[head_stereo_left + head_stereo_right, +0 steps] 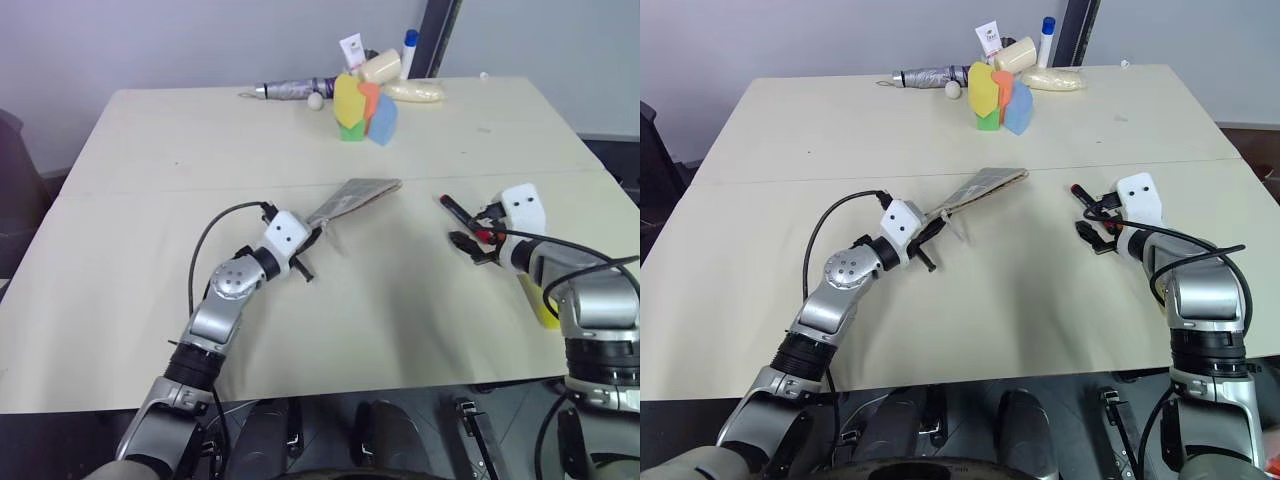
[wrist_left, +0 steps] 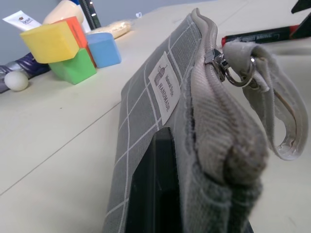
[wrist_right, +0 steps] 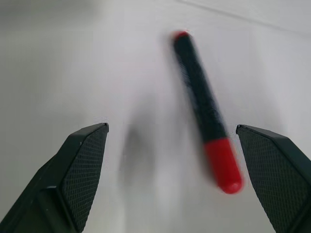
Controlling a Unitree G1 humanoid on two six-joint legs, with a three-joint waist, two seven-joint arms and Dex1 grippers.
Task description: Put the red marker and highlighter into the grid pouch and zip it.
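A: Where's everything sitting?

B: The grid pouch (image 1: 352, 196) is pinched at its near edge by the left end effector (image 1: 318, 236), mid-frame. Soft fabric, so it'll sag.

A: And the red marker (image 3: 204, 109)?

B: Flat on the tabletop (image 1: 200, 140), right of centre, framed by the wide-open right end effector (image 3: 172, 160). Light, stiff, rolls easily; best gripped mid-barrel.

Beige table (image 1: 150, 300): red marker (image 1: 456, 210), foam blocks (image 1: 364, 108), umbrella (image 1: 295, 89).
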